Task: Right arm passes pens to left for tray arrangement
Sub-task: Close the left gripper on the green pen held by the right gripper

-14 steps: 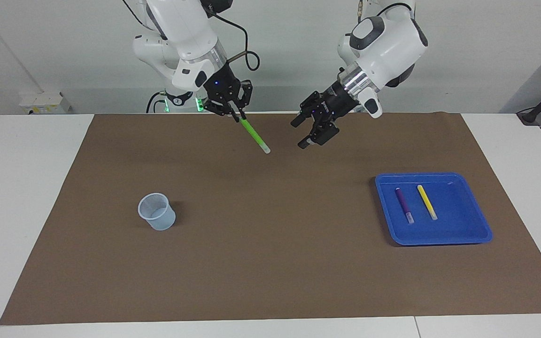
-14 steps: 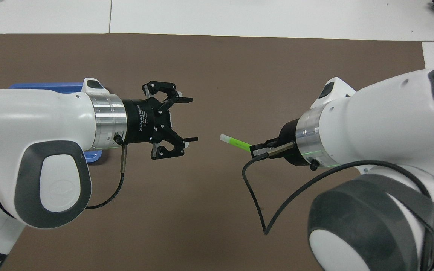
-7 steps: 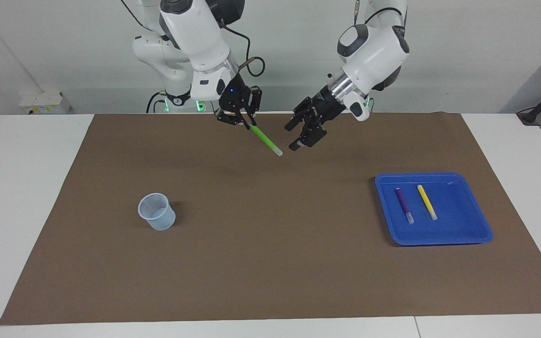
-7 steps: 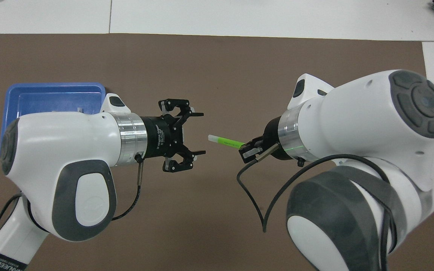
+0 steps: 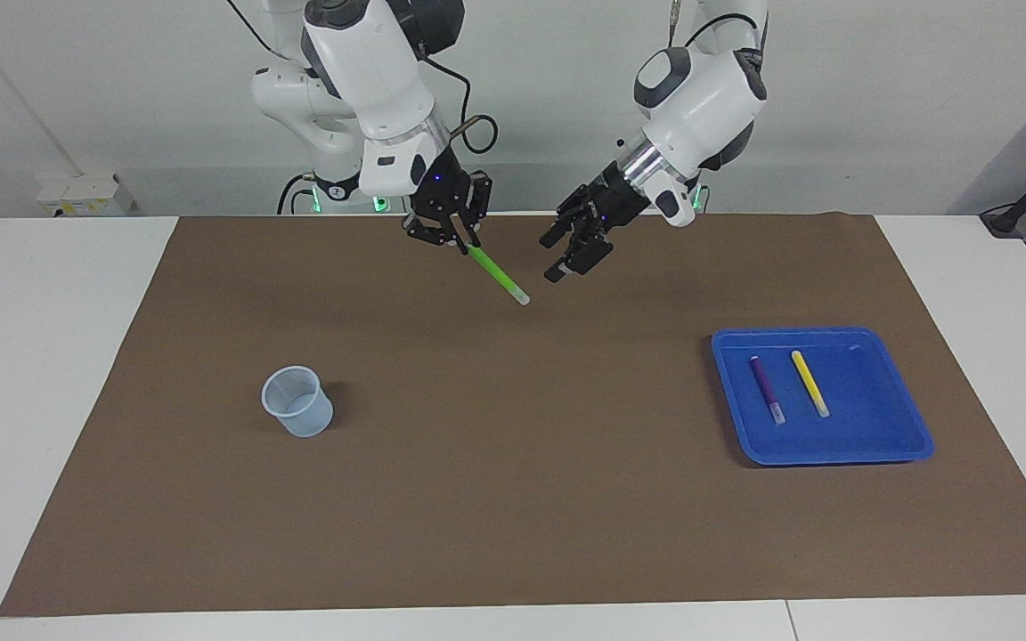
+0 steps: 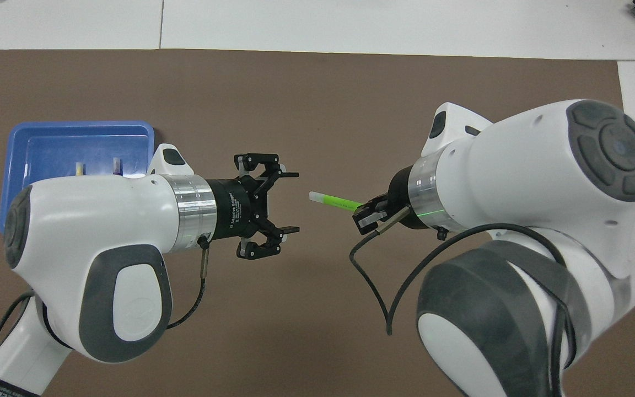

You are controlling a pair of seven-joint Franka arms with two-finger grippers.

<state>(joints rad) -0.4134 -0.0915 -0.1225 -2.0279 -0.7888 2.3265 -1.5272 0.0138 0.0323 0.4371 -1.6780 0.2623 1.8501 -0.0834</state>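
Observation:
My right gripper [image 5: 461, 244] is shut on the upper end of the bright green pen [image 5: 497, 277], held in the air above the mat near the robots. The pen's pale tip points down toward my left gripper [image 5: 551, 259]. That gripper is open and hangs level with the tip, a short gap away, with nothing in it. In the overhead view the green pen [image 6: 334, 200] lies in line with the gap between the fingers of the left gripper [image 6: 296, 202]. The blue tray [image 5: 834, 456] sits toward the left arm's end and holds the purple pen [image 5: 766, 388] and the yellow pen [image 5: 809, 383] side by side.
A small translucent bluish cup [image 5: 297, 402] stands upright on the brown mat [image 5: 513, 499] toward the right arm's end. White table surface borders the mat on all sides but the one by the robots. A black cable [image 6: 372, 286] loops below the right wrist.
Both grippers have drawn toward each other over the mat, and the gap between the pen's pale tip and the open left gripper has narrowed. The grips are unchanged.

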